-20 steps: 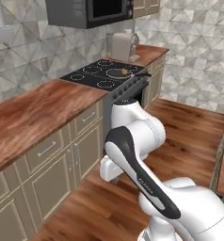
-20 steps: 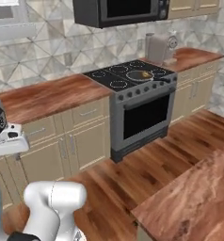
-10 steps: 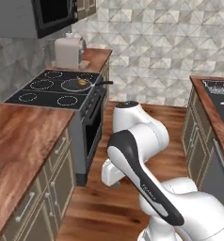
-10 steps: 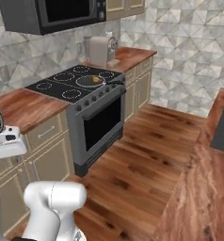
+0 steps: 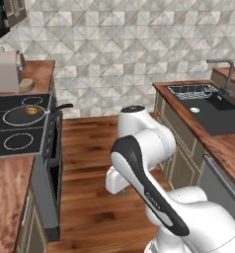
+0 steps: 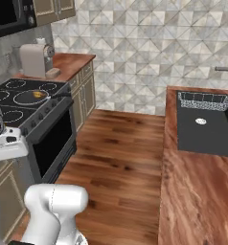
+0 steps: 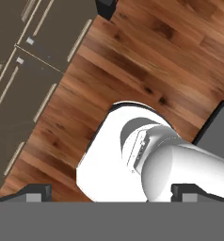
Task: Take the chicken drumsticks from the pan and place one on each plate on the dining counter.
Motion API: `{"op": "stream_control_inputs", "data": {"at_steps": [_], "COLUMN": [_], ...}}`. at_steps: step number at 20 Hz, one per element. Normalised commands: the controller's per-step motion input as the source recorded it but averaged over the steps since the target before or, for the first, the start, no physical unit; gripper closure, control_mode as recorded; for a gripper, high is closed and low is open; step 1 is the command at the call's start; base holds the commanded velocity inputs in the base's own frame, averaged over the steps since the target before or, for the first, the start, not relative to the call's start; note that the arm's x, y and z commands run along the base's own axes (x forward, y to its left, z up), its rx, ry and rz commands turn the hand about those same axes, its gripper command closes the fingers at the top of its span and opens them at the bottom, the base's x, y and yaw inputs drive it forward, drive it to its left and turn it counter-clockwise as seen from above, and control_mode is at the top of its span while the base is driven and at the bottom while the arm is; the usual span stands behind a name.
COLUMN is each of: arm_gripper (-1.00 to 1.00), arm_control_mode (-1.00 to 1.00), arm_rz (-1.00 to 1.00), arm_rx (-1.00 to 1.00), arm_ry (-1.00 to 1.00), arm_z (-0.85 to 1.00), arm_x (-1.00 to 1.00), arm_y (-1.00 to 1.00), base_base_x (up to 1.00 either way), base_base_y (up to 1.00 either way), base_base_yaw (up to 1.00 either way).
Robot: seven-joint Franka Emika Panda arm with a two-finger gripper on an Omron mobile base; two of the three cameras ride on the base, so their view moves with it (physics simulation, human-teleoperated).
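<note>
No legible text

The arm (image 5: 139, 173) carries a small grey mark on its dark band in the left base view, perhaps lettering, too blurred to read.

Things cut off or too small to tell

In the pan (image 5: 24, 115) on the stove (image 5: 16, 129) sits one small orange lump (image 5: 32, 111), too tiny to count as one drumstick or two. The stove's left side runs off the picture's edge. The end effector (image 7: 111, 194) shows just two dark fingertips (image 7: 35, 192).
</note>
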Motion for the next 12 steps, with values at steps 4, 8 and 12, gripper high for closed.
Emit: {"op": "stream_control_inputs", "data": {"at_steps": [4, 8, 12], "arm_gripper": [-1.00, -1.00, -1.00], "arm_control_mode": [1.00, 1.00, 1.00], "arm_rz": [0.00, 0.00, 0.00], "arm_rx": [0.00, 0.00, 0.00], "arm_ry": [0.00, 0.00, 0.00], "arm_z": [0.00, 0.00, 0.00], "arm_x": [0.00, 0.00, 0.00], "arm_y": [0.00, 0.00, 0.00], "base_base_x": [0.93, 1.00, 1.00], "base_base_y": [0.05, 0.00, 0.04], "base_base_yaw": [-0.38, -0.10, -0.01]}}
